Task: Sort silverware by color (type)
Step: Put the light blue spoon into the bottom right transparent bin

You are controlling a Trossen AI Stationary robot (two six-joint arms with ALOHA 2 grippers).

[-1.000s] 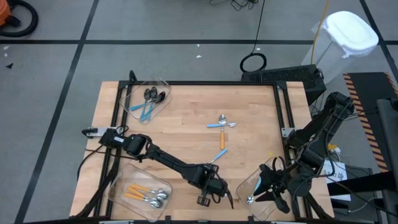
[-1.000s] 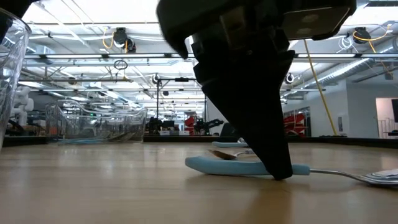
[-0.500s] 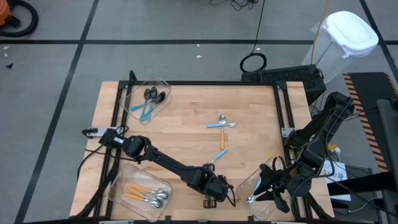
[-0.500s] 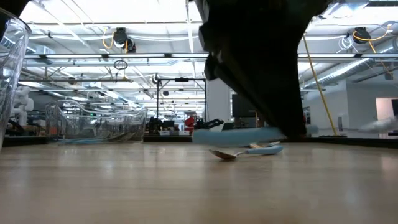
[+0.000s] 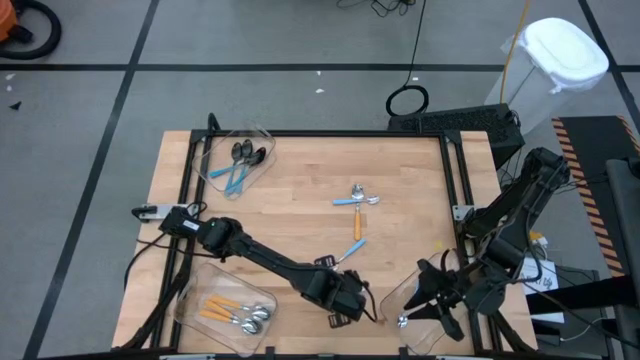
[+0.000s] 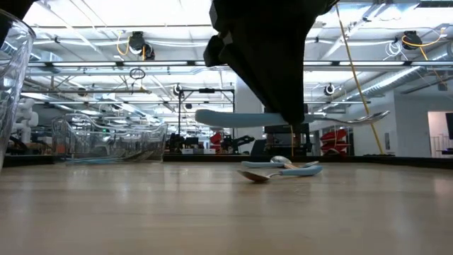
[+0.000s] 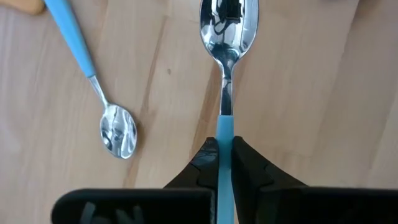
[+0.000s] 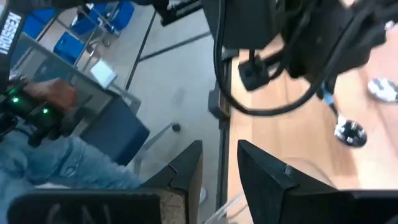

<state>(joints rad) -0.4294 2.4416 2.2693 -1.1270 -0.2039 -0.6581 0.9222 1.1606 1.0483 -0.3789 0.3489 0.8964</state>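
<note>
A: Where do we have the silver spoon with the light-blue plastic handle (image 7: 225, 93)?

B: Off the wood, level in the air, at about 6 o'clock on the light wooden table (image 5: 300, 210). The left gripper (image 7: 224, 155) has its jaws pinched tight on the blue handle, bowl pointing away from the wrist.

A: Low view agrees?

B: Yes, we see it hanging clear above the board there.

A: Loose ones?

B: One blue-handled and one orange-handled silver spoon (image 5: 357, 197) are crossed just past centre toward 1 o'clock. One blue-handled spoon (image 5: 355, 247) sits between them and the left gripper. The left wrist view shows this blue-handled silver spoon (image 7: 118, 134) flat on the wood beside the held one.

A: Bins?

B: The clear plastic bin at 11 o'clock (image 5: 258, 133) holds black-bowled, blue-handled spoons (image 5: 240, 160). The clear bin at 7 o'clock (image 5: 190, 290) holds orange-handled silver ones (image 5: 235, 315). A third clear bin (image 5: 392, 296) is at 5 o'clock.

A: Right arm?

B: The right gripper (image 5: 415, 308) is over that third bin, jaws partly apart, and we see nothing between them.
</note>
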